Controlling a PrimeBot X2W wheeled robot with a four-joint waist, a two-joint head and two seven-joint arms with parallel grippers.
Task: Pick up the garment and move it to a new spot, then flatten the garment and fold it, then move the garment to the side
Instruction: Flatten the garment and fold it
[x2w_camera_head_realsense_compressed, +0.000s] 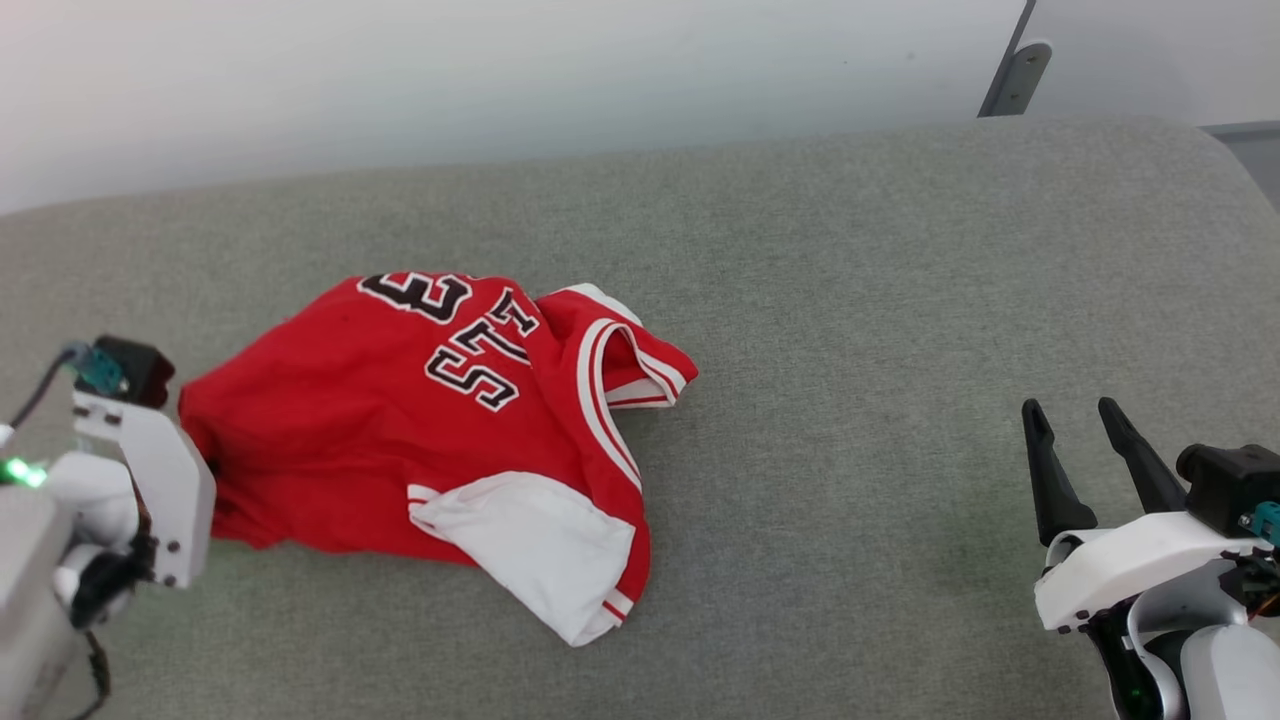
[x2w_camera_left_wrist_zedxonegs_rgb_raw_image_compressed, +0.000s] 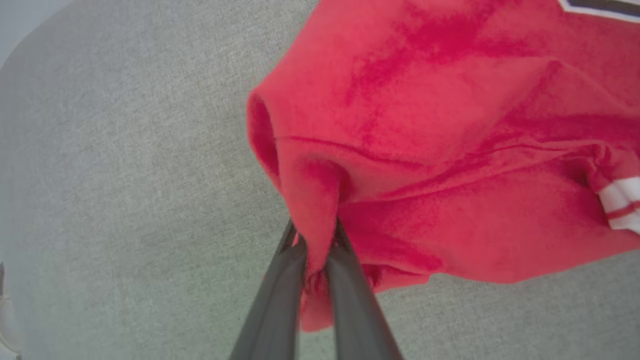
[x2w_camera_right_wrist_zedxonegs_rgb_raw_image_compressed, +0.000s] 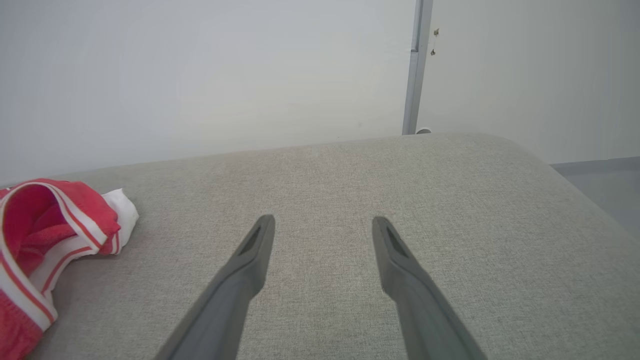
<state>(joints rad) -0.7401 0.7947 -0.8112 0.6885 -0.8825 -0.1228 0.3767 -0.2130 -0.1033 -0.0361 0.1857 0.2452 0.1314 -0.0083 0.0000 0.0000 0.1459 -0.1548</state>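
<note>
The garment (x2w_camera_head_realsense_compressed: 420, 420), a red jersey with white sleeves, striped trim and black lettering, lies crumpled on the left half of the grey cushion (x2w_camera_head_realsense_compressed: 850, 300). One white sleeve (x2w_camera_head_realsense_compressed: 540, 545) points toward me. My left gripper (x2w_camera_left_wrist_zedxonegs_rgb_raw_image_compressed: 316, 240) is shut on a pinched fold of the red cloth (x2w_camera_left_wrist_zedxonegs_rgb_raw_image_compressed: 400, 150) at the garment's left edge. In the head view its white wrist housing (x2w_camera_head_realsense_compressed: 150, 480) covers the fingers there. My right gripper (x2w_camera_head_realsense_compressed: 1068, 410) hovers open at the lower right, far from the cloth, with nothing between its fingers (x2w_camera_right_wrist_zedxonegs_rgb_raw_image_compressed: 250, 260). The striped neck opening (x2w_camera_right_wrist_zedxonegs_rgb_raw_image_compressed: 45, 225) shows at the left of the right wrist view.
The grey upholstered surface spreads wide to the right of the garment and ends in a rounded corner at the far right (x2w_camera_head_realsense_compressed: 1200, 150). A white wall (x2w_camera_head_realsense_compressed: 500, 80) runs behind it, with a grey metal post (x2w_camera_head_realsense_compressed: 1015, 75) at the upper right.
</note>
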